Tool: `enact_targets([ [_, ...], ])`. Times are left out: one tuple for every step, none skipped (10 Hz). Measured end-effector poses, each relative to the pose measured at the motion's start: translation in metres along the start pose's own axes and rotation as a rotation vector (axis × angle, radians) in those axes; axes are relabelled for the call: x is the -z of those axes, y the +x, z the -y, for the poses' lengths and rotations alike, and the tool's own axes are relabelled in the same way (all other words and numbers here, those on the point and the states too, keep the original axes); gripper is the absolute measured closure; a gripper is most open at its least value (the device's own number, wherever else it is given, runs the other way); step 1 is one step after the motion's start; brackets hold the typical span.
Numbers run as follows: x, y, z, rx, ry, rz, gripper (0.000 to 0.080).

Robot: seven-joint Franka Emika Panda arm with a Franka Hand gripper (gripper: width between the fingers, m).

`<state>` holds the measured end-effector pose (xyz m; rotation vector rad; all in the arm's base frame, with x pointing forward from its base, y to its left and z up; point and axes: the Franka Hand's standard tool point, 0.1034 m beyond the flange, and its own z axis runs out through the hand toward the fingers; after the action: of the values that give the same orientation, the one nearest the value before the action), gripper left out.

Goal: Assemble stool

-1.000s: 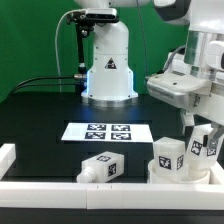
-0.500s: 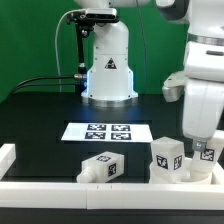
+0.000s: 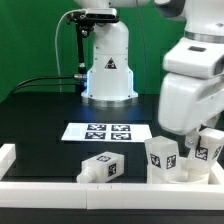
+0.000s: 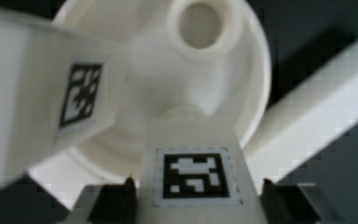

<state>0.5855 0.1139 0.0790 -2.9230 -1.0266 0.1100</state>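
In the wrist view the round white seat with a hole in it fills the picture. My gripper is shut on a white stool leg, with a dark finger on each side of its tagged face. The leg stands against the seat. A second leg stands on the seat beside it. In the exterior view the gripper is at the right, mostly hidden by the wrist housing. It holds the tilted leg over the seat, next to the upright leg.
A third leg lies on the black table left of the seat. The marker board lies mid-table before the robot base. White border rails run along the front and left edges.
The wrist has turned in place, and hangs at the same height over the seat. The held leg has turned and tilted with it. The upright leg on the seat has turned and shifted a little left; the lying leg has not moved.
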Motion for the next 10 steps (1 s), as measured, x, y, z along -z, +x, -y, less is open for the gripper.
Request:
enact_targets([
  [-0.0007, 0.0012, 0.0021, -0.168, 0.028, -0.014, 0.0466],
  [-0.0018, 0.0011, 0.0025, -0.295, 0.051, -0.019, 0.0466],
  [-0.0019, 0.0004, 0.0009, -0.391, 0.070, -0.024, 0.0466],
  [-0.0021, 0.0010, 0.0024, -0.430, 0.071, -0.022, 0.0466],
  [-0.0023, 0.0010, 0.0029, -0.504, 0.072, -0.018, 0.0466],
  [-0.0023, 0.0011, 0.0029, -0.565, 0.074, -0.017, 0.0466],
  [-0.0022, 0.0013, 0.0031, -0.602, 0.075, -0.016, 0.0466],
  [-0.0020, 0.0021, 0.0039, -0.704, 0.079, -0.015, 0.0466],
  [-0.0026, 0.0025, 0.0061, -0.896, 0.081, -0.017, 0.0466],
  [-0.0035, 0.0032, 0.0069, -1.113, 0.094, -0.030, 0.0466],
])
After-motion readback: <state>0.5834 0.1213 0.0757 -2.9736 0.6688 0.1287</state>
